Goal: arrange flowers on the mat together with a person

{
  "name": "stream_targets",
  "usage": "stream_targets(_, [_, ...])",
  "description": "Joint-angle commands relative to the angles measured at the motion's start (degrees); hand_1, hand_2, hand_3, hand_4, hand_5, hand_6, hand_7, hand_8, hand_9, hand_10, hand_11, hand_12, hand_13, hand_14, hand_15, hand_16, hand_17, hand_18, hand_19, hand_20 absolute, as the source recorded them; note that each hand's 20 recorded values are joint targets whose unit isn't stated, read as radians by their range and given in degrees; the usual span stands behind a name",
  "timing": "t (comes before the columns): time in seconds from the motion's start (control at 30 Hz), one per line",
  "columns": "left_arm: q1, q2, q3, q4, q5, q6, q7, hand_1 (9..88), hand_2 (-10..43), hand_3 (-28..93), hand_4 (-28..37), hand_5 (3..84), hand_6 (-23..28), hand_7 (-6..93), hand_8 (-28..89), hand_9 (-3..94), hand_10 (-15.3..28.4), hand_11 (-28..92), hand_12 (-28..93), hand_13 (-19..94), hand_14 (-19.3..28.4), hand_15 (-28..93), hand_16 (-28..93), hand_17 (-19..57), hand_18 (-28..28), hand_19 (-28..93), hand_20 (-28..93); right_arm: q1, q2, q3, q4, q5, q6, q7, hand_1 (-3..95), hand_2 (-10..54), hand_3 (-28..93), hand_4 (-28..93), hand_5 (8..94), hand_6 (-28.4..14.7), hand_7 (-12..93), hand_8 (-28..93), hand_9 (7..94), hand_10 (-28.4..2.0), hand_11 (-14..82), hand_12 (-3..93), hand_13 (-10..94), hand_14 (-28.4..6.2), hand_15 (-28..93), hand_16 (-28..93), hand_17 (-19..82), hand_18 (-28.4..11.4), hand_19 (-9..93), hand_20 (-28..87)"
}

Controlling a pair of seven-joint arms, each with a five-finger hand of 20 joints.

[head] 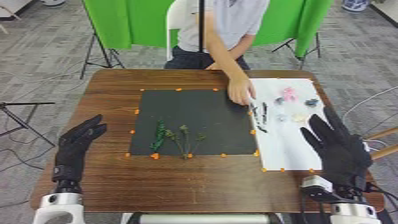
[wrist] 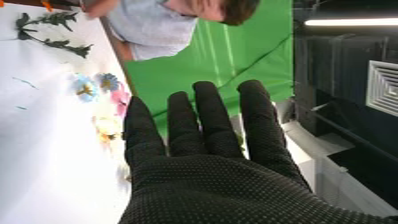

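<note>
The left hand (head: 73,152), beside the mat (head: 195,112), and the right hand (head: 345,154), at the sheet (head: 289,145), are both released, fingers loose. Stems (head: 185,142) lie on the mat, flowers (head: 289,93) (one pink) on the sheet; a person's hand (head: 240,90) is between them.

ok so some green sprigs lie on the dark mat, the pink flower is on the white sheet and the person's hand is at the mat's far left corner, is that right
The corner is wrong: the head view shows the person's hand at the far right corner of the dark mat, beside the white sheet. The rest is right.
</note>
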Motion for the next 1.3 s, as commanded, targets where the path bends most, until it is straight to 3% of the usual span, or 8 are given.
stream_targets(0.03, [0.5,-0.5,0.31,0.26,0.28,-0.32,-0.26,25.8,-5.6,71,-25.1,50.1,5.1,10.4,-6,49.8,14.3,18,12,41,16.4,12,-1,13.8,11.1,4,21,-0.6,-0.6,0.2,-0.1,-2.8,-1.1,1.2,3.4,-9.2,73,-20,31.3,-0.7,6,-7,33.3,-14.1,2.3,8.2,24,-11.4,8,3,13,-14.8,1,20])
stream_targets(1.3, [0.4,-0.58,0.1,0.6,0.29,-0.12,-1.1,25.9,-5.4,71,-25.0,50.1,5.2,10.5,-6,50.0,14.3,18,12,41,16.4,12,-1,13.7,11.1,3,21,0.9,-0.5,-0.5,0.0,-5.1,-0.9,3.1,5.6,-9.5,73,-20,33.2,-1.2,6,-7,34.2,-14.6,2.6,9.3,26,-11.5,9,5,15,-15.3,1,21])
